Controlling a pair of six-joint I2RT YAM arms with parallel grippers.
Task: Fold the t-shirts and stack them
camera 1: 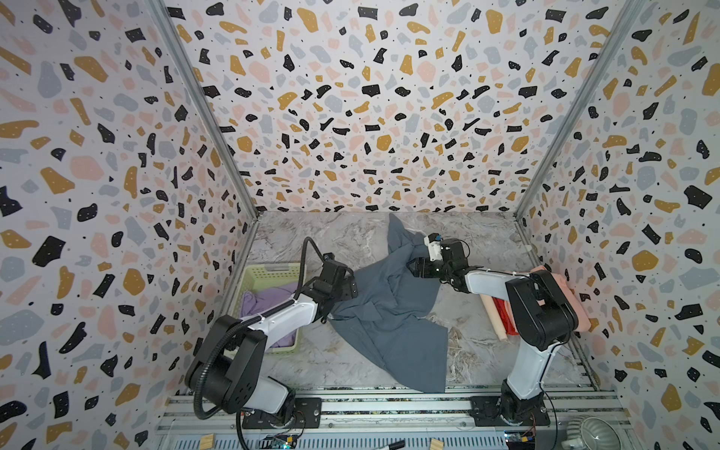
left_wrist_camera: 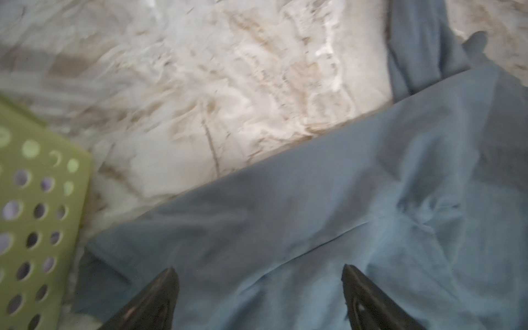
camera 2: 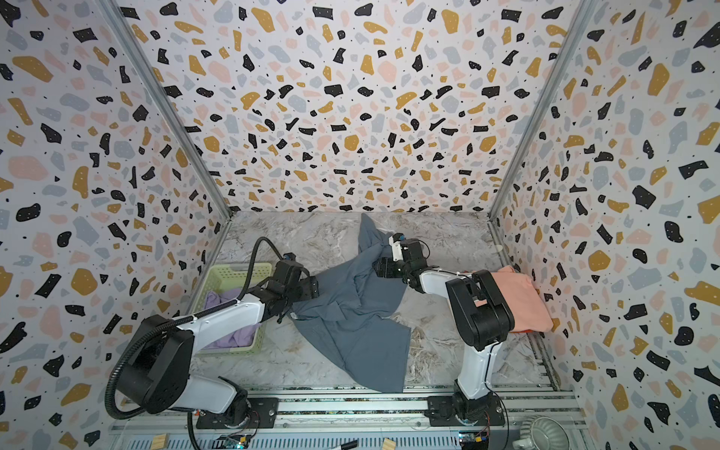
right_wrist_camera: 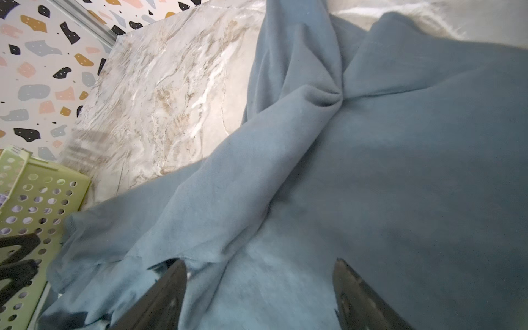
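A slate blue-grey t-shirt (camera 1: 389,315) (camera 2: 350,315) lies crumpled and twisted across the middle of the marble table in both top views. My left gripper (camera 1: 350,288) (left_wrist_camera: 258,268) hovers open over the shirt's left edge beside the basket, with cloth (left_wrist_camera: 343,214) under its spread fingers. My right gripper (camera 1: 413,268) (right_wrist_camera: 258,261) stands open over the shirt's bunched far part (right_wrist_camera: 371,171). A lilac t-shirt (camera 1: 265,302) lies in the basket. A folded salmon pink t-shirt (camera 2: 518,296) sits at the right wall with a red one (camera 1: 505,313) under it, partly hidden by the right arm.
The pale green basket (camera 1: 269,269) (left_wrist_camera: 37,200) (right_wrist_camera: 43,197) stands at the left wall, close to the left arm. Patterned walls close in the table on three sides. A pale ribbed object (camera 1: 592,432) and small wood blocks lie on the front rail.
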